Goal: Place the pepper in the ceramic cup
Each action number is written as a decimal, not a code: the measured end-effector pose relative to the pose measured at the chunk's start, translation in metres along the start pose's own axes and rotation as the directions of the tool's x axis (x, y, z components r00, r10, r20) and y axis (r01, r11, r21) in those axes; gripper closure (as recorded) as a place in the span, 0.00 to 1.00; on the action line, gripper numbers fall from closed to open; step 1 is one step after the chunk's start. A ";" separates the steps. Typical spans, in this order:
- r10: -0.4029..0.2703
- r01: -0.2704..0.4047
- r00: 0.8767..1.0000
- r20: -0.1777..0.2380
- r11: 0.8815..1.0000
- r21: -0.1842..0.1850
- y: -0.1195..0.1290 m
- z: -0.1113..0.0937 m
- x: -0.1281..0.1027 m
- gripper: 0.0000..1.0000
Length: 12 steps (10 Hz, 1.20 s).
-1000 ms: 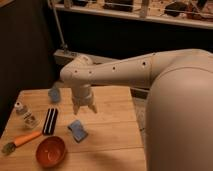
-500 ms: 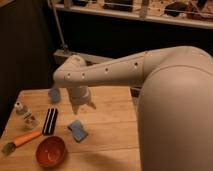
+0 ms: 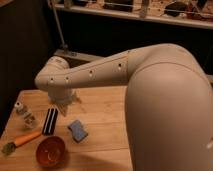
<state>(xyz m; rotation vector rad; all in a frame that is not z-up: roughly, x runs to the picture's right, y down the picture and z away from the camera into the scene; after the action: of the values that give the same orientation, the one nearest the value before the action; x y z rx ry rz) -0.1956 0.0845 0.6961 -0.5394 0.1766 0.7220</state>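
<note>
Tabletop (image 3: 107, 112): end effector (image 3: 62, 105) has shifted left, near black bar (image 3: 50, 121).

gripper: pale two-finger gripper (image 3: 62, 106), spread, over wooden table (image 3: 106, 111) beside black bar (image 3: 50, 120)
carrot: slender orange carrot (image 3: 25, 139) near round orange bowl (image 3: 50, 152)

tool (image 3: 63, 104) hangs by the black bar (image 3: 50, 121); table (image 3: 106, 109) right of blue block (image 3: 77, 130) lies free.
</note>
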 end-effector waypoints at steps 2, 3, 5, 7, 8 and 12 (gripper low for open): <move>-0.171 0.177 0.982 0.075 0.981 -0.080 0.038 -0.008 -0.029 0.35; -0.225 0.235 0.969 0.106 0.967 -0.102 0.052 -0.011 -0.040 0.35; -0.276 0.293 0.951 0.139 0.949 -0.120 0.064 -0.015 -0.051 0.35; -0.281 0.300 0.948 0.151 0.946 -0.121 0.066 -0.016 -0.052 0.35; -0.321 0.346 0.929 0.182 0.930 -0.122 0.073 -0.017 -0.058 0.35; -0.551 0.615 0.764 0.336 0.779 -0.121 0.127 -0.012 -0.092 0.35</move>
<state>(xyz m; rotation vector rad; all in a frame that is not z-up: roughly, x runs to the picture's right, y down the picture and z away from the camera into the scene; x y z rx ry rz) -0.3485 0.1033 0.6654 -0.6575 -0.3461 0.1874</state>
